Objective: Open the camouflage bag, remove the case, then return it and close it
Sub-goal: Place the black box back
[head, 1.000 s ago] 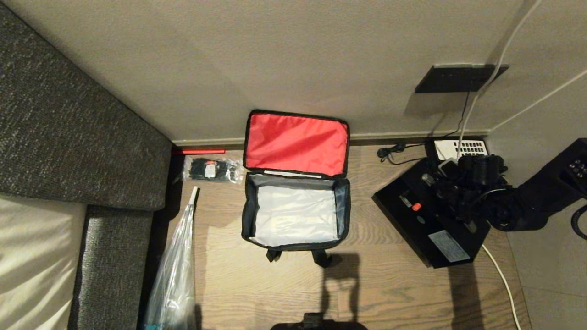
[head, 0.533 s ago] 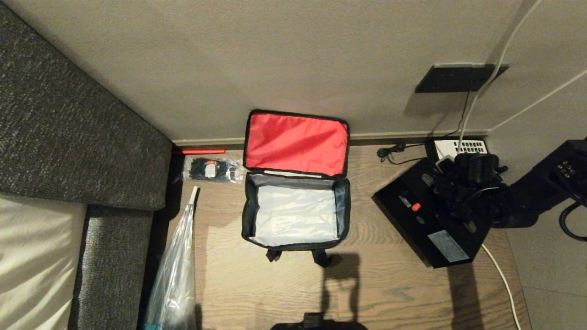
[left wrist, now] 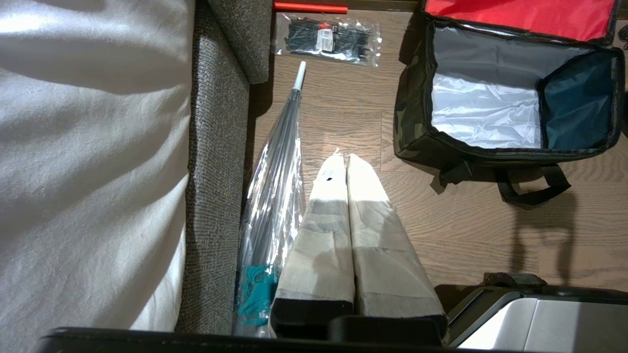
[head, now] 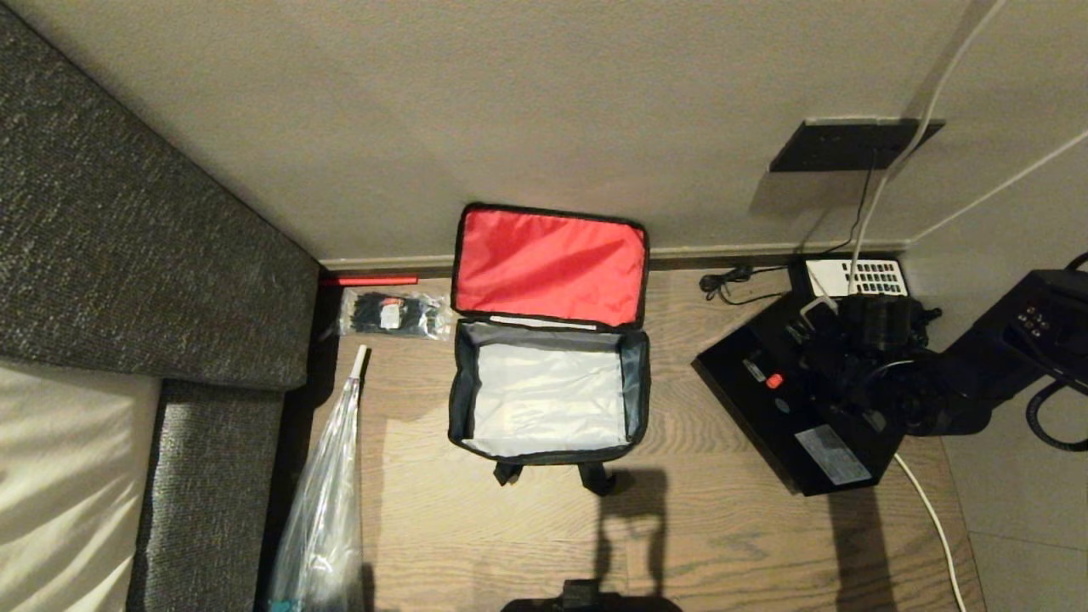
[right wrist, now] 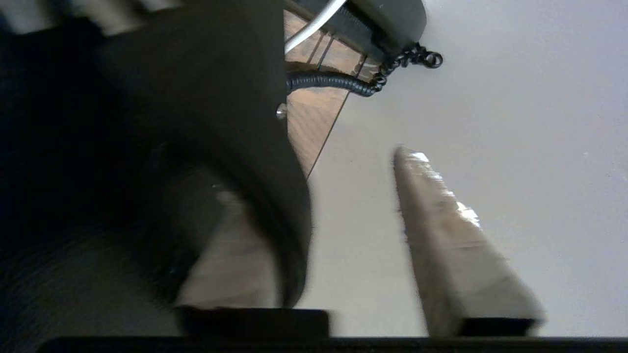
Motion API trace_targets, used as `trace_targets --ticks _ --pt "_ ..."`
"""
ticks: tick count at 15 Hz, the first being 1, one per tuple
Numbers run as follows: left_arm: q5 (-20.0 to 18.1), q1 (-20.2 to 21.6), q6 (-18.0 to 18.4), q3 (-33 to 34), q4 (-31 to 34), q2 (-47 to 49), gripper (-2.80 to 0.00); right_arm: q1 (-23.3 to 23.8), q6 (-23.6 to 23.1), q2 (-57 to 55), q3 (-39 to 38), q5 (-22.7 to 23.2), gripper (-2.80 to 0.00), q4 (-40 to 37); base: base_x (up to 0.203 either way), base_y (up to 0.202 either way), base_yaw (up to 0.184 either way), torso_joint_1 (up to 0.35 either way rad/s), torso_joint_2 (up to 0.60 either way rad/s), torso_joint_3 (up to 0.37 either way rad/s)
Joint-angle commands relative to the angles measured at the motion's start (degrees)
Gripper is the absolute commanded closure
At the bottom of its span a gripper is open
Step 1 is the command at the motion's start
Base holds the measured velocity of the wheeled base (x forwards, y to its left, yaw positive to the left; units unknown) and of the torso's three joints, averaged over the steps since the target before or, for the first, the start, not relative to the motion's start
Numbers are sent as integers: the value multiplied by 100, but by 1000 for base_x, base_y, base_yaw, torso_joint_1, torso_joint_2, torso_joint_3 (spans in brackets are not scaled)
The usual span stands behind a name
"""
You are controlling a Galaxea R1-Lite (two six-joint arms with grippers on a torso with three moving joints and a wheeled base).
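The camouflage bag stands open on the wood floor, its red-lined lid leaning on the wall and its silver inside empty; the left wrist view shows it as well. The case, flat and black with a small red latch, lies on the floor right of the bag. My right gripper is down at the case's far end. In the right wrist view its jaws stand apart, with the black strap handle against one finger and a gap to the other. My left gripper is parked, shut and empty.
A black telephone with a white keypad sits by the wall just behind the case, cords trailing. A packet of cable ties and a plastic-wrapped umbrella lie left of the bag, beside the grey sofa.
The right gripper's jaws have come closer together around the strap handle, and the right arm has shifted a little over the case's far end. The bag and the left arm have not moved.
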State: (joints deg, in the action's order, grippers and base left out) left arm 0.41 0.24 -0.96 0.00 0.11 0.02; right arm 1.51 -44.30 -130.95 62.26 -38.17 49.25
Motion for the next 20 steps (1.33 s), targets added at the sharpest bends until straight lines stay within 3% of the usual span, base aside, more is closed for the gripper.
trace_targets --ticks 1,7,13,17,20 --pt "2 2 -1 18 -2 -11 0 -10 -40 37 -130 -35 0 28 0 0 0 0 0 0" --pt "2 2 -9 18 -2 -11 0 -323 -13 828 -1138 -71 0 74 0 0 0 0 0 0" --pt "2 2 -1 18 -2 -11 0 -987 231 2766 -2434 -62 0 -124 0 0 0 0 0 0" --pt "2 2 -8 18 -2 -11 0 -1567 239 4474 -2730 609 0 -868 0 0 0 0 0 0" --pt "2 2 -1 18 -2 -11 0 -2477 137 5149 -2625 1011 0 -1958 0 0 0 0 0 0"
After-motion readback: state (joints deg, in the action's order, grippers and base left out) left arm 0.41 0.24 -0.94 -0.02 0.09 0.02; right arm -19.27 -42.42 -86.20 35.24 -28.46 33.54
